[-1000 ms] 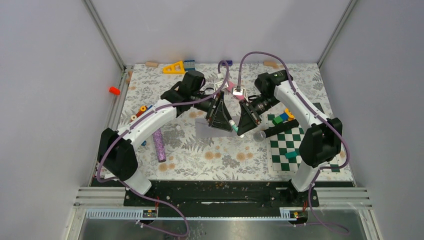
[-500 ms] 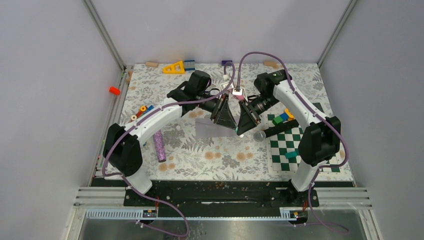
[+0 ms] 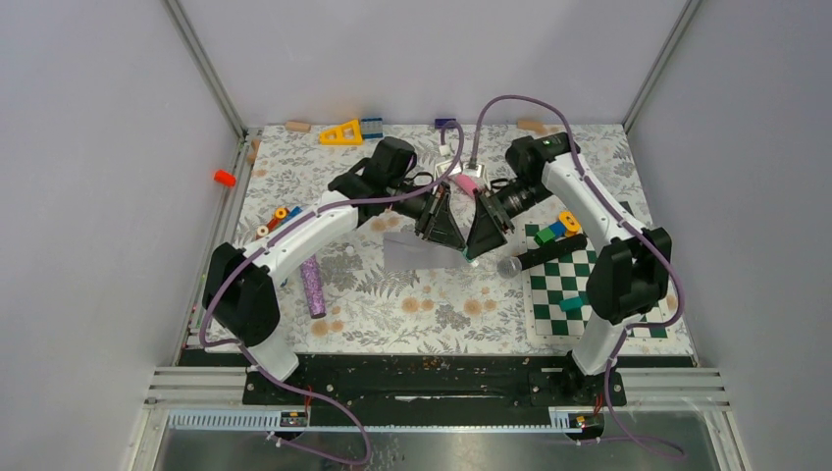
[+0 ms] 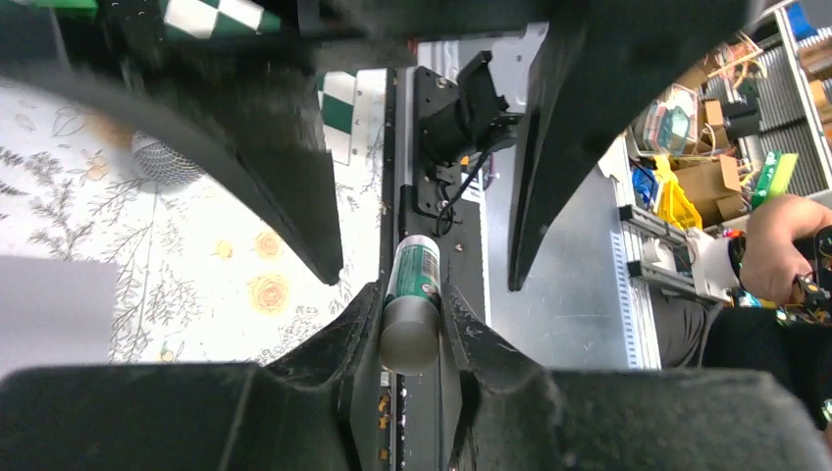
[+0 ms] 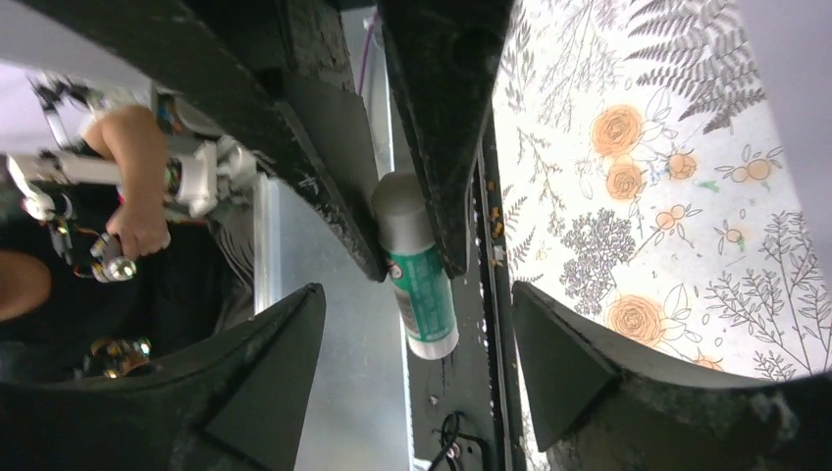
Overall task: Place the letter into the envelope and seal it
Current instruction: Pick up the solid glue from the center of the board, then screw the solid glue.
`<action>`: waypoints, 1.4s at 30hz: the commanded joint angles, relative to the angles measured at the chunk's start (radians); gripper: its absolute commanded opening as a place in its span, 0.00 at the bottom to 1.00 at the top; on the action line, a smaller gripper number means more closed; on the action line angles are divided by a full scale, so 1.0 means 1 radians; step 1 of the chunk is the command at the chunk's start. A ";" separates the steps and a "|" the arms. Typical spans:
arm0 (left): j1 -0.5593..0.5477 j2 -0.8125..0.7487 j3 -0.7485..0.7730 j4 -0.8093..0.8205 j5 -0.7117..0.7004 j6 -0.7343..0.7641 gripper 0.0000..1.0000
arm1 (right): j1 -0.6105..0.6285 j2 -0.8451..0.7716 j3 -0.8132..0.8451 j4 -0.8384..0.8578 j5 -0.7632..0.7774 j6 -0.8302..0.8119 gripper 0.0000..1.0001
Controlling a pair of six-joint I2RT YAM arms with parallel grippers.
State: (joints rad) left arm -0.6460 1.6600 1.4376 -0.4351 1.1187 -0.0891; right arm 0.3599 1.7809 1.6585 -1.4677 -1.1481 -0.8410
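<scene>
The envelope (image 3: 404,252) lies flat on the flowered desk (image 3: 412,324), just beneath and beside the two grippers, which meet above its right edge. No letter can be made out, and whether one is already inside cannot be told.

A glue stick (image 4: 414,270) is pinched by one end between the fingers of the left gripper (image 4: 412,314), with most of its length projecting free. The right gripper (image 5: 414,299) stands open, its fingers spread wide on either side of that free length and touching nothing.

Several risks are judged from this. The stick is held only near its tip, so it could pivot or slip out, fall onto the envelope and push it askew. If the pinched end is the cap, the body could be pulled off by its own weight or by a knock. With the open fingers bracketing the stick so closely, a sideways withdrawal could strike it. The envelope is pinned by nothing, so any brush from either arm could slide it toward the checkered mat (image 3: 569,294).
</scene>
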 commanded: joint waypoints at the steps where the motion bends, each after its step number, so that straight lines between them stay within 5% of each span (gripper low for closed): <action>1: 0.039 -0.046 0.014 0.102 -0.094 -0.079 0.00 | -0.106 -0.038 0.016 0.100 -0.143 0.153 0.78; 6: 0.164 -0.087 -0.049 0.382 -0.177 -0.418 0.00 | -0.219 -0.076 -0.117 0.442 -0.358 0.497 0.78; 13: 0.243 -0.119 -0.246 0.702 -0.297 -0.832 0.00 | -0.206 -0.058 -0.070 0.461 -0.290 0.562 0.78; 16: 0.244 -0.121 -0.348 0.811 -0.339 -0.929 0.00 | -0.201 -0.103 -0.174 0.839 0.142 1.024 0.82; 17: 0.244 -0.121 -0.371 0.845 -0.347 -0.954 0.00 | -0.209 -0.118 -0.229 0.938 0.178 1.098 0.84; 20: 0.246 -0.125 -0.404 0.882 -0.360 -0.983 0.00 | -0.224 -0.110 -0.356 1.310 -0.007 1.364 0.83; 25: 0.249 -0.133 -0.450 1.000 -0.343 -1.057 0.00 | -0.216 -0.092 -0.643 2.510 -0.021 2.150 0.81; 28: 0.250 -0.134 -0.467 1.035 -0.346 -1.076 0.00 | -0.199 -0.011 -0.639 2.853 -0.013 2.433 0.79; 42: 0.265 -0.124 -0.498 1.060 -0.373 -1.077 0.00 | -0.101 -0.023 -0.762 2.814 0.083 2.347 0.71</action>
State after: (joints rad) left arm -0.3923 1.5661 0.9459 0.5373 0.7700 -1.1576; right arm 0.2436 1.7832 0.9283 1.2942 -1.0843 1.5303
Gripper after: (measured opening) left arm 0.221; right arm 0.720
